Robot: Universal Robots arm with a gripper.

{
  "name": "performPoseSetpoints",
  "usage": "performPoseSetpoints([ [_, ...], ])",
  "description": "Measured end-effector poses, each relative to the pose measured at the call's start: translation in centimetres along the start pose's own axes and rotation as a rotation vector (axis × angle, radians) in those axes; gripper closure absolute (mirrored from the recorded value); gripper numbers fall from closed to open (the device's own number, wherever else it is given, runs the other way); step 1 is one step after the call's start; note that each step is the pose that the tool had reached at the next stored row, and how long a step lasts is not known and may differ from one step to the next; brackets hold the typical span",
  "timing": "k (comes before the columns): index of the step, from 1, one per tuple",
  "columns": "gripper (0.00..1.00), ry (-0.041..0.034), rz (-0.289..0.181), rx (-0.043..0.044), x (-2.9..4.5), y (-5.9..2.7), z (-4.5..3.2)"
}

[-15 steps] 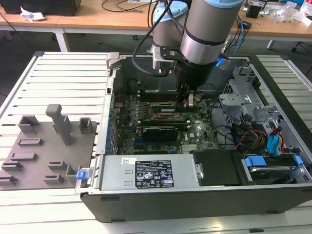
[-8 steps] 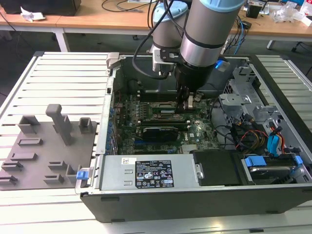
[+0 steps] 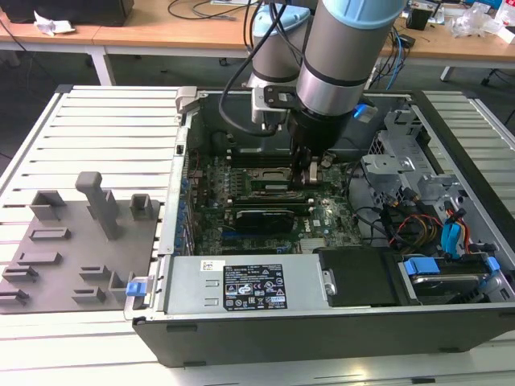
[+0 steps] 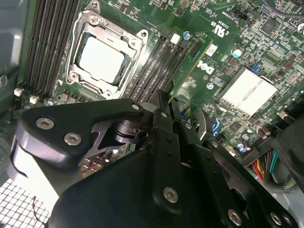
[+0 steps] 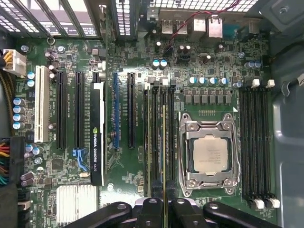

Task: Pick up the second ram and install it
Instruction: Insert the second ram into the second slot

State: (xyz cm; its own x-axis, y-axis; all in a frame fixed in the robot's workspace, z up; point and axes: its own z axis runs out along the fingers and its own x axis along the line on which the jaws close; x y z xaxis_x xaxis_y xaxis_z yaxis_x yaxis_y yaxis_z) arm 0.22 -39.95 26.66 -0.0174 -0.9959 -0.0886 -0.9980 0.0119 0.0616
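Observation:
The second ram appears edge-on as a thin green-gold strip, and my gripper is shut on one end of it. It lines up lengthwise over the bank of black memory slots beside the processor socket. In the second wrist view the ram sticks out from between the fingertips of the gripper, above the same slots. I cannot tell whether it touches a slot. In the exterior view the gripper is down inside the open computer case, just past the socket.
A black graphics card stands in an expansion slot a little way from the memory slots. A second slot bank lies beyond the socket. A silver heatsink, cables and drive cages crowd the case. Grey holder blocks sit outside on the slatted table.

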Motion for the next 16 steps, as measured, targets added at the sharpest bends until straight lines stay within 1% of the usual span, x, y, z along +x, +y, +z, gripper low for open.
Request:
performPoseSetpoints([
  [3, 0.86, 0.0000, 0.000, 0.0000, -0.10, 0.00, 0.13],
  [5, 0.86, 0.0001, 0.000, 0.0000, -0.53, 0.01, 0.25],
  [7, 0.86, 0.0001, 0.000, 0.0000, -0.72, 0.03, 0.30],
  [9, 0.86, -0.0001, 0.000, 0.0000, -0.95, 0.33, 0.39],
  [10, 0.86, 0.0001, 0.000, 0.0000, -0.97, 0.71, 0.46],
  [11, 0.86, -0.0001, 0.000, 0.0000, -0.96, 1.48, 0.66],
  [12, 0.86, 0.0000, 0.000, 0.0000, -0.96, 1.62, 0.78],
  [16, 0.86, 0.0000, 0.000, 0.0000, -0.93, 1.68, 1.21],
])
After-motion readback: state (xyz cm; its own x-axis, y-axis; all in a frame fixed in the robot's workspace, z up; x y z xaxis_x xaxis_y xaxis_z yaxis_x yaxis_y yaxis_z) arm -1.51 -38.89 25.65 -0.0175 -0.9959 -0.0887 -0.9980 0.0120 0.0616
